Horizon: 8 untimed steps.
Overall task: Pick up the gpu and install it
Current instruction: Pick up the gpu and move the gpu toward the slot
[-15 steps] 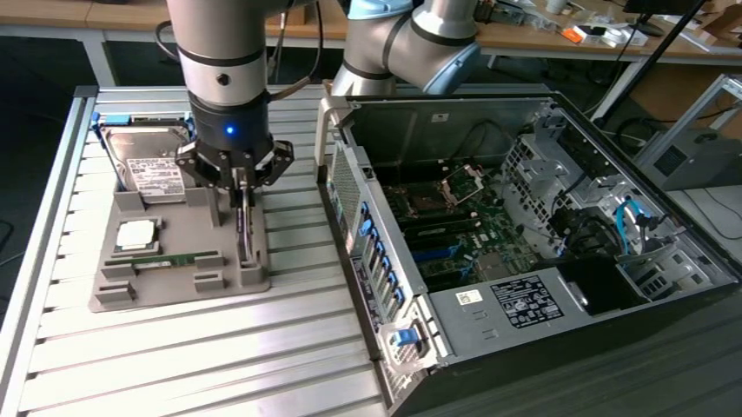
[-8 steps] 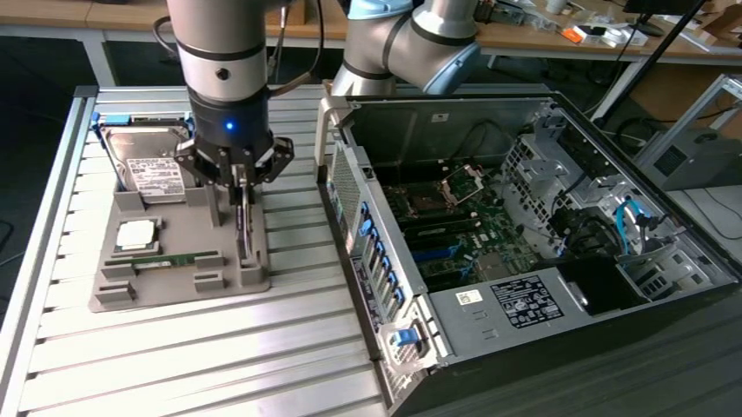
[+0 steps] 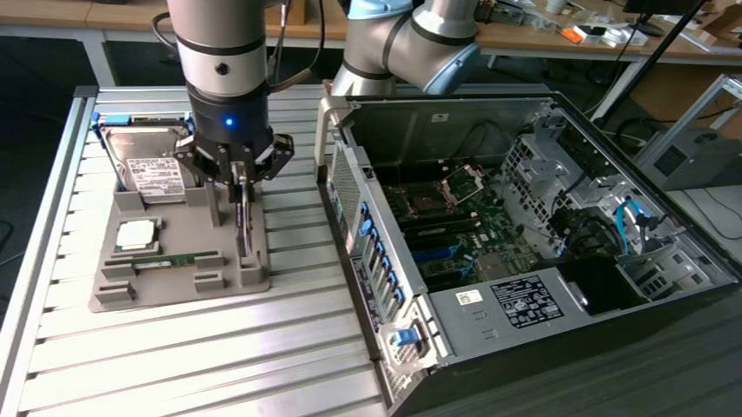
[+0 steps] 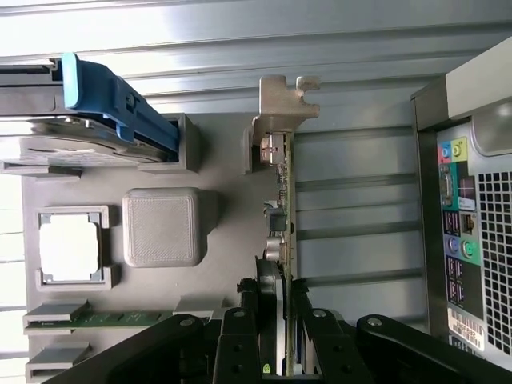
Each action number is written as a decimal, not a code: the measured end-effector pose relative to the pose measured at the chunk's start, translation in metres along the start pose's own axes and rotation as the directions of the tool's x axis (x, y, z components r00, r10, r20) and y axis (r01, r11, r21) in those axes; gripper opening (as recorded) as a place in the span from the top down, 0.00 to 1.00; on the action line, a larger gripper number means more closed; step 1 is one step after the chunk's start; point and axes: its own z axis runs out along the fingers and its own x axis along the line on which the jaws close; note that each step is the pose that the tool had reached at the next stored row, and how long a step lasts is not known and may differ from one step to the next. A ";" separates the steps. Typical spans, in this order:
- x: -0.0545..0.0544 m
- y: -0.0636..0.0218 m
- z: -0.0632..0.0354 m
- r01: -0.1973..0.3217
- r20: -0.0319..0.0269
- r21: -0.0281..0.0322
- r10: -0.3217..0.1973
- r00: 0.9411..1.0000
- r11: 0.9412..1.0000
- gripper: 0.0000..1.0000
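Note:
The gpu stands on edge in a slot of the grey holder tray, a thin dark card with a silver end bracket. In the wrist view the gpu is seen edge-on, running from the bracket back between my fingers. My gripper comes straight down on the card's upper edge. One black finger lies on each side of the card, and the gripper is shut on it. The card's lower edge still meets the tray.
On the same tray lie a hard drive in a blue caddy, a square processor and a green memory stick. An open computer case stands close on the exterior view's right. The slatted metal table extends in front.

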 end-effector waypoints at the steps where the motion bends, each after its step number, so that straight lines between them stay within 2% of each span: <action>1: 0.000 0.0001 -0.0010 0.000 0.000 0.000 0.000 1.000 1.000 0.73; 8: 0.000 0.0003 -0.0064 0.000 0.000 0.000 0.000 1.000 1.000 0.73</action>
